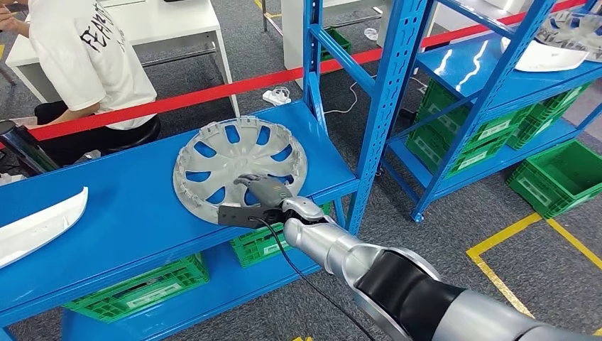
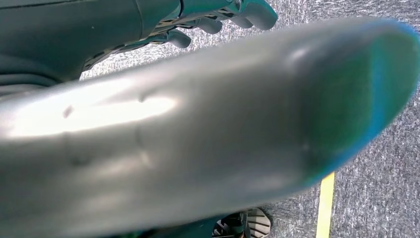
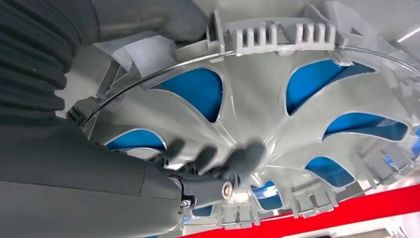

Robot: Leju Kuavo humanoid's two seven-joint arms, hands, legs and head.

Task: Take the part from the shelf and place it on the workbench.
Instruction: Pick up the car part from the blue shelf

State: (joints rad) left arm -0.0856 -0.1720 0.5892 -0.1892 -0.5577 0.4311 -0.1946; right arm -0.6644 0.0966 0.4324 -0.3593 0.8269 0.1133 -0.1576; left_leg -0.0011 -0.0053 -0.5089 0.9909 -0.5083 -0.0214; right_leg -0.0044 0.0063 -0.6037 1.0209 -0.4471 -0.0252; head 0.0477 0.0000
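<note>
The part is a silver-grey hubcap point(image 1: 238, 167) lying inner side up on the blue shelf board point(image 1: 128, 213), its near rim at the board's front edge. My right hand point(image 1: 261, 197) is open over that near rim. In the right wrist view its dark fingers point(image 3: 218, 161) are over the hubcap's point(image 3: 257, 99) ribbed inner face, and the thumb point(image 3: 173, 20) is near the rim. My left hand point(image 2: 218, 22) hangs over grey floor, its fingers apart and holding nothing.
A blue upright post point(image 1: 387, 92) stands just right of the hubcap. A white curved part point(image 1: 39, 224) lies at the board's left end. Green crates point(image 1: 135, 291) sit on the lower shelf. A seated person point(image 1: 85, 57) is behind the shelf, past red tape point(image 1: 213, 92).
</note>
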